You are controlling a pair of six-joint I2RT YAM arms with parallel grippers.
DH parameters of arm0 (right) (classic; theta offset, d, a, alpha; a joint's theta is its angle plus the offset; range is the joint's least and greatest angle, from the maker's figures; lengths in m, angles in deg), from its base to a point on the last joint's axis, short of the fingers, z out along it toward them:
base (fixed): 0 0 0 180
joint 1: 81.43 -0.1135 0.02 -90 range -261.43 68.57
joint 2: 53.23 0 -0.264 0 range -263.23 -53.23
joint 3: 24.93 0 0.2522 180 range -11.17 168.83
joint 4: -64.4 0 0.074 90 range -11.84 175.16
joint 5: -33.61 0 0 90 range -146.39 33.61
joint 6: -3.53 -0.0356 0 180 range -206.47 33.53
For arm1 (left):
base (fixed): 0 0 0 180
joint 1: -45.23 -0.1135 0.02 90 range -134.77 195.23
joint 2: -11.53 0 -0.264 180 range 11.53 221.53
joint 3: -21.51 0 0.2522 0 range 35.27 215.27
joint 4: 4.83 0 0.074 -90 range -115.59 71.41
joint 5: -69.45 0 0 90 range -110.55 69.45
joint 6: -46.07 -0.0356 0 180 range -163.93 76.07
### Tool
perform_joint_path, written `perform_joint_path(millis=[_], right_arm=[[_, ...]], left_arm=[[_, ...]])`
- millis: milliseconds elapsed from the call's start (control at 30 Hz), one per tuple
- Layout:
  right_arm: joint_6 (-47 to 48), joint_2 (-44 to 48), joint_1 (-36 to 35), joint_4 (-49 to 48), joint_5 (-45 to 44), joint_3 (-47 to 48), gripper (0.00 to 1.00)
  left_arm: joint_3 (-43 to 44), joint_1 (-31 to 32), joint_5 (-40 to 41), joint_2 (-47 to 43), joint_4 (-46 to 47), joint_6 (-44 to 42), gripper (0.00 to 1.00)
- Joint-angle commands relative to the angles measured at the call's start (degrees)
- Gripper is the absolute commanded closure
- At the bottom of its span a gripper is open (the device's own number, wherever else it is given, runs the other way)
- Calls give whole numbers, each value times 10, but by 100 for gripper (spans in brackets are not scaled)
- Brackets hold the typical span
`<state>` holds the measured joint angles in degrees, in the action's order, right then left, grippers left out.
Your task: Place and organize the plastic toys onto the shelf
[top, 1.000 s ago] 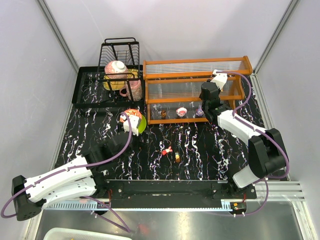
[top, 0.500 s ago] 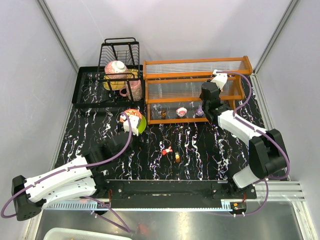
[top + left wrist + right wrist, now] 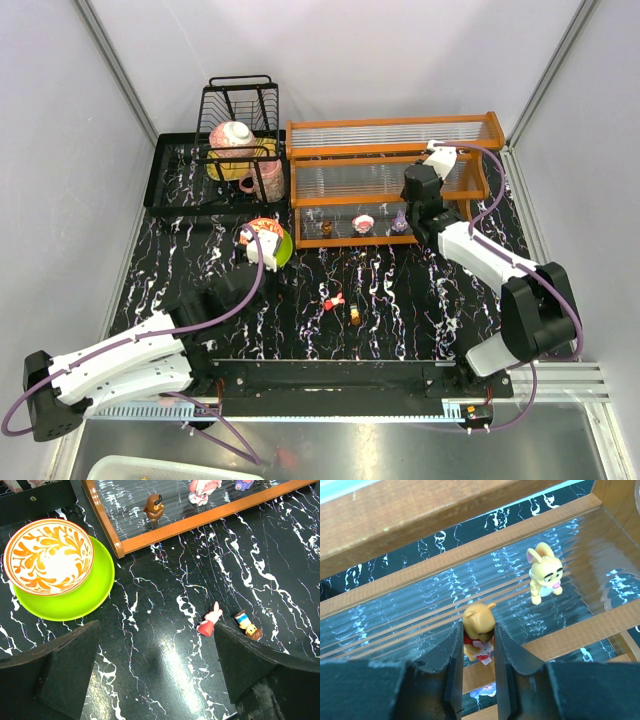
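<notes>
My right gripper (image 3: 478, 630) is shut on a yellow bear toy (image 3: 480, 619) in a red shirt and holds it over the middle tier of the orange-framed shelf (image 3: 380, 152), near its right end. A yellow rabbit toy (image 3: 545, 577) stands on that tier's clear ribbed panel. On the bottom tier stand a brown toy (image 3: 152, 507), a pink-white one (image 3: 202, 487) and a purple one (image 3: 243, 484). A red-pink toy (image 3: 210, 621) and a small blue-brown toy (image 3: 247, 625) lie on the black table. My left gripper (image 3: 155, 670) hangs open above the table just left of them, holding nothing.
A red patterned bowl (image 3: 49, 555) on a green plate (image 3: 95, 597) sits left of the shelf's front corner, close to my left gripper. A black wire dish rack (image 3: 240, 110) with crockery stands on a black tray at the back left. Grey walls close in both sides.
My right gripper has edged slightly toward the back right over the shelf with the bear. The left arm and the toys on the table have not moved.
</notes>
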<state>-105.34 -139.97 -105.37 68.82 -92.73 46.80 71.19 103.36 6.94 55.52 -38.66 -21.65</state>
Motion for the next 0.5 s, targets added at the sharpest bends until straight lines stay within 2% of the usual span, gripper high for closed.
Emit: perform_joint_path(millis=[0,233,300,467], right_arm=[[6,46,3,-11,2,-2,96],[23,115,3,-31,56,-29,96],[29,139,3,-33,81,-39,99],[40,179,14,-34,267,-59,100]], left_arm=[[-5,-3,13,-5,14,-4,1],[-4,-3,13,-5,16,-4,1],[-3,-3,13,-4,17,-4,1],[-2,-2,9,1,20,-4,1]])
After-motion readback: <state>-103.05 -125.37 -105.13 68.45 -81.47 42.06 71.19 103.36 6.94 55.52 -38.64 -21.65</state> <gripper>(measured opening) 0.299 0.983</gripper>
